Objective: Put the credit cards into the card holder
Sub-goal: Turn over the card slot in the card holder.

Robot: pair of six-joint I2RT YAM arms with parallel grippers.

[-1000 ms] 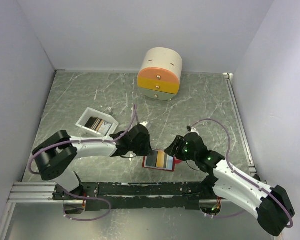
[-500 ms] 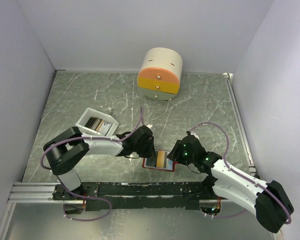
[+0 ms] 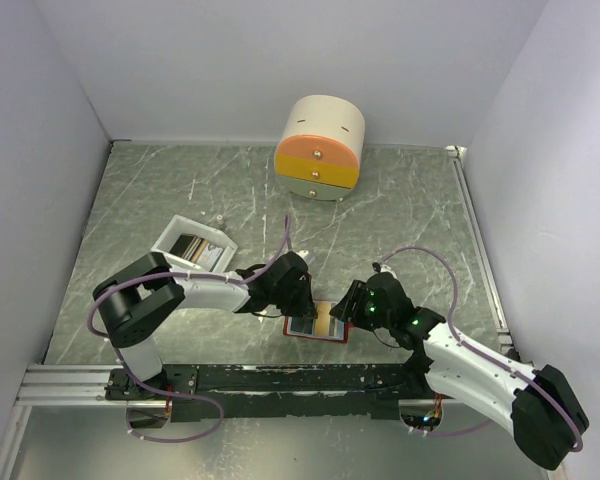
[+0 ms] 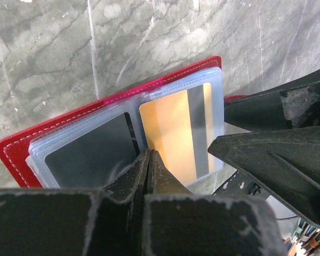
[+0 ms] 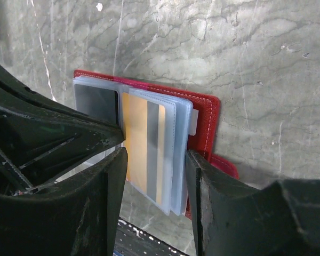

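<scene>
**While both claws crowd it, one open card holder, two cards sleeved**

Since the red card holder [image 3: 318, 322] lies open and flat on the marble table [image 3: 410, 200], low centre of the top view, the count is quick: one holder, two credit cards showing in it. One orange card [image 4: 170, 133] with a grey stripe sits in the right clear sleeve in the left wrist view. One dark grey card [image 4: 90, 152] sits in the left sleeve.

Left gripper [image 4: 149, 154]: jaws pressed together, tips down at the holder's centre fold between the two sleeves, no card seen between them.

Right gripper [image 5: 154, 154]: jaws apart, one finger on each side of the sleeve stack that carries the orange card. Contact with the stack is not clear.

One white tray [image 3: 170, 232] sits left of centre in the top view, with dark cards inside, number not readable. One round drawer box [image 3: 320, 147] stands upper centre, with three drawer fronts. Both are well apart from the holder.
</scene>
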